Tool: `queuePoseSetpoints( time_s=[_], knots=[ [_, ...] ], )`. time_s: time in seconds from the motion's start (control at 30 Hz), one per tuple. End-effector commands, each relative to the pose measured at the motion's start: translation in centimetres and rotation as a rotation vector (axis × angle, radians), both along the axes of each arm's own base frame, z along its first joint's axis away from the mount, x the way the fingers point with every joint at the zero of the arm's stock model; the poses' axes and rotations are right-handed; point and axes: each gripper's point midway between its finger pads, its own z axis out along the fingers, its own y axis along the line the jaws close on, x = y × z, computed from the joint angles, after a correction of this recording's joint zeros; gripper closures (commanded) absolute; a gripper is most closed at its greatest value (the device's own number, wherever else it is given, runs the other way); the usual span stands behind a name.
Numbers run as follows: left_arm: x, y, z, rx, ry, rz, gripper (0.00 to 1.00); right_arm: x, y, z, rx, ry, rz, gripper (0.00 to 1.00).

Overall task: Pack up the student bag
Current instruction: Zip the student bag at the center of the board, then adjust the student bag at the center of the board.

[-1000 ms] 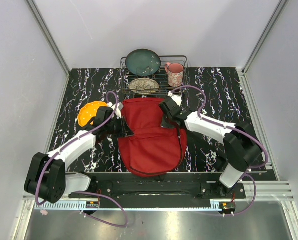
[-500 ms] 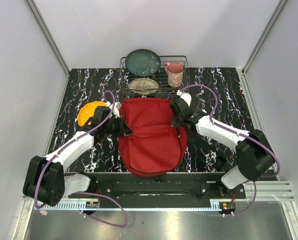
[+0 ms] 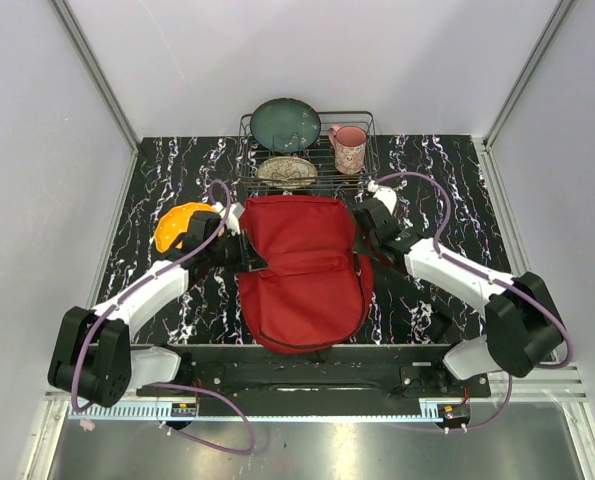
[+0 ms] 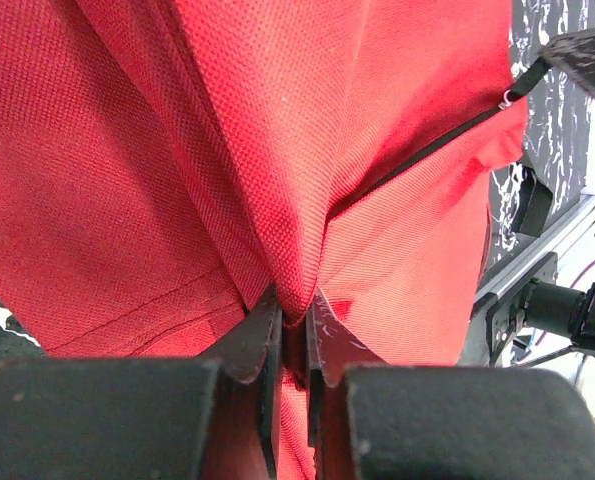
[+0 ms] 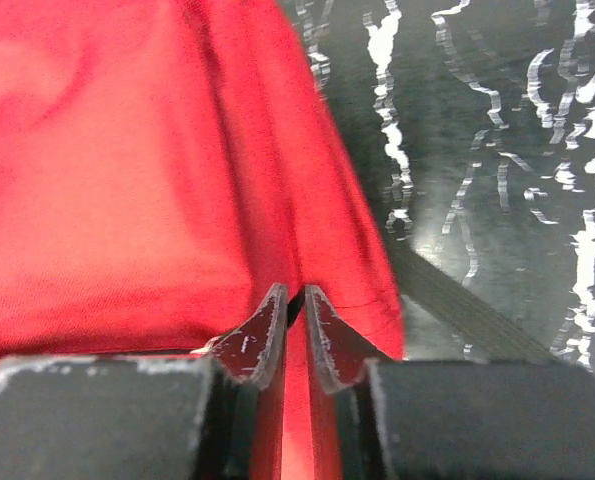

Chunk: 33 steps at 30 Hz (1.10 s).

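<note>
Black marbled table (image 3: 177, 170) inside a white-walled booth: the red student bag (image 3: 302, 270) lies flat just in front of the wire rack (image 3: 362, 120), between two robot arms. The left gripper (image 4: 294, 310) has its fingers pressed together on a raised fold of the bag's cloth, on the side lying front-left of the rack. The right gripper (image 5: 295, 300) sits at the bag's opposite edge, front-right of the rack, with its fingers drawn close and only a thin slit between them; a black pull tab of the bag is caught there.

Packing appears to be at an early stage. No opening into the bag can be seen and nothing is visibly going inside, so spreading it open and loading it seem still to come. An orange rounded item (image 3: 177, 225) waits on the table front-left of the rack, partly under the left arm. A teal plate (image 3: 285, 124), a patterned dish (image 3: 286, 171) and a pink mug (image 3: 348, 148) stand in the rack itself.

No brand, label or readable writing shows on anything.
</note>
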Motion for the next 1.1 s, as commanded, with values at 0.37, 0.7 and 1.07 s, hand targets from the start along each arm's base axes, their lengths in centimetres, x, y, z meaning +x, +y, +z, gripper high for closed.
queuePoseSetpoints(
  time_s=[0.37,0.7,1.07],
  knots=[
    [4.9,-7.1,2.7,-0.031,-0.043,-0.154,0.98,-0.8,-7.3,3.2,0.003,-0.174,-0.265,0.28],
    [6.3,-7.0,3.1,0.042,-0.051,-0.103,0.49,-0.8,-8.4,0.4,0.086,-0.064,-0.312,0.15],
    [4.7,2.2,8.7,0.226,-0.299,0.214,0.01,1.2,-12.7,0.1,0.057,-0.055,-0.471,0.06]
  ],
)
